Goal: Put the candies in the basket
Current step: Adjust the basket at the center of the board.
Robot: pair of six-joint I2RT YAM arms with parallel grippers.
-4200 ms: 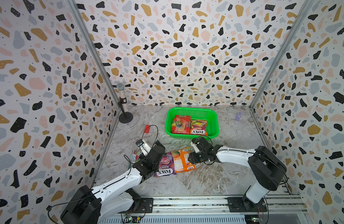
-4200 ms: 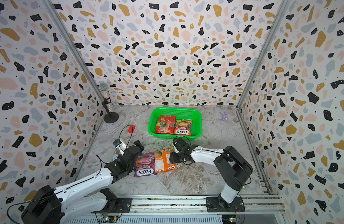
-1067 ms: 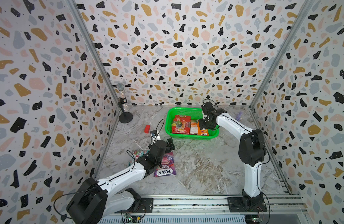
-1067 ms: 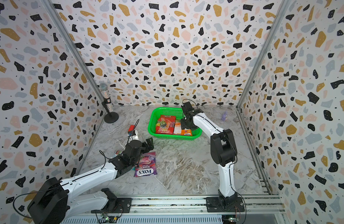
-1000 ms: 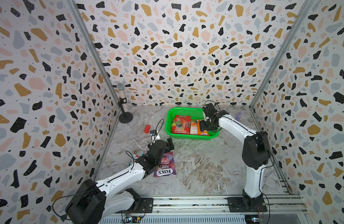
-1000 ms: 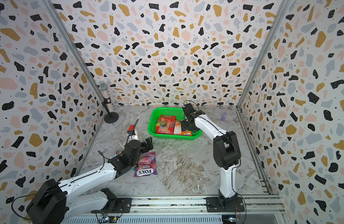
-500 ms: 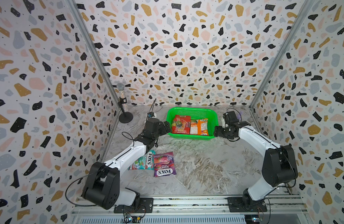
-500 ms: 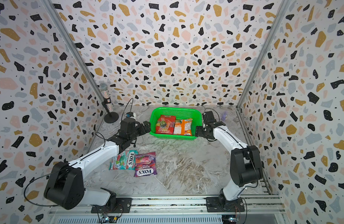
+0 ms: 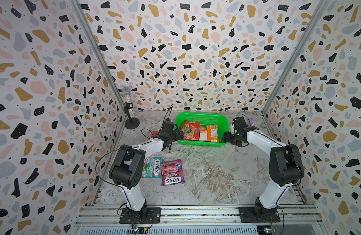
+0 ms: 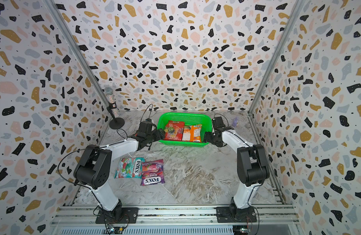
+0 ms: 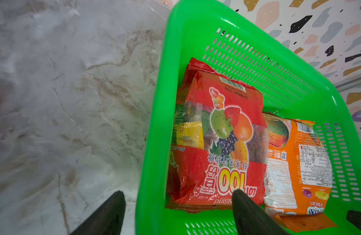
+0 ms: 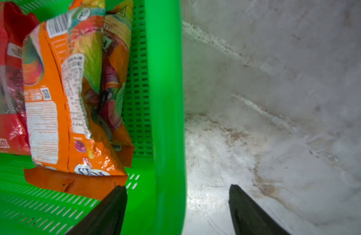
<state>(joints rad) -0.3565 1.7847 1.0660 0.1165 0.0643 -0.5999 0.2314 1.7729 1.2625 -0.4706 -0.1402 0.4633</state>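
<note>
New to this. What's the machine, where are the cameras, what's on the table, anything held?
Two robot arms on a rail, each ending in a two-finger hand. Two near-identical pictures look down from overhead; two come from wrist cameras. On the marble table: a green basket holding a red candy bag, an orange bag and an orange-yellow bag; a teal bag and a purple bag outside it; a microphone. The left hand and right hand are open, each straddling a basket wall. Nothing held.

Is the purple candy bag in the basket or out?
Out. The purple candy bag lies flat on the table beside the teal bag, apart from the basket.
</note>
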